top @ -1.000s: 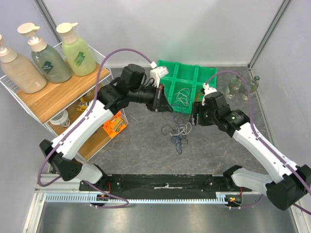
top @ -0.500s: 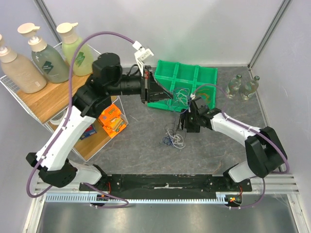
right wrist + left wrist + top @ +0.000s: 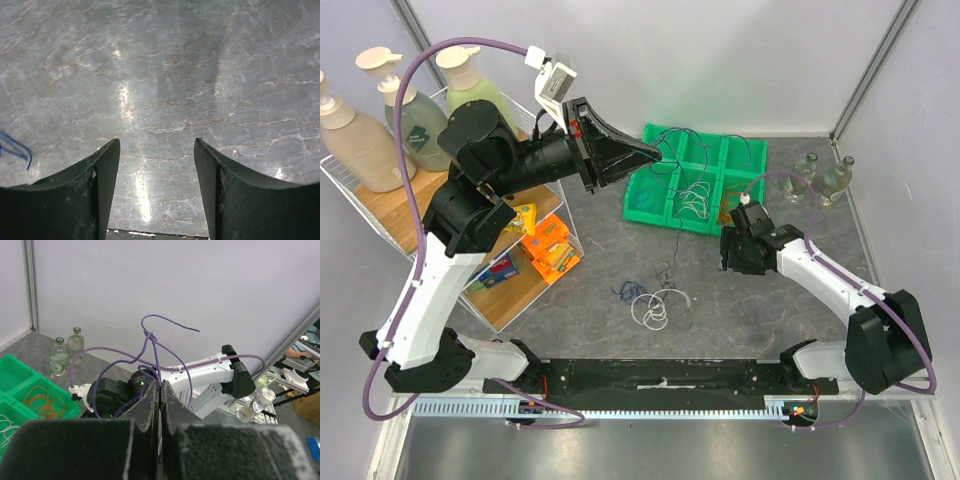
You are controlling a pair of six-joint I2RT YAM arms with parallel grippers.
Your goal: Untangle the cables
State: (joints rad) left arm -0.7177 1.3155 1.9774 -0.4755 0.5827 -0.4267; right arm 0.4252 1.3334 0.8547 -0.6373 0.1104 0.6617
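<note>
Best free room is the bare grey table in the lower middle and lower right of the top view, plus the strip left of the cable pile. The right gripper has its fingers spread over plain tabletop (just a blue wire at the left edge of its view). The left side is walled off by the wire rack. Upper centre is crowded: the green tray, the left gripper hanging over its left corner and pinched on a purple cable, and a purple hose arching over the right end. Glass bottles block the upper right corner.
</note>
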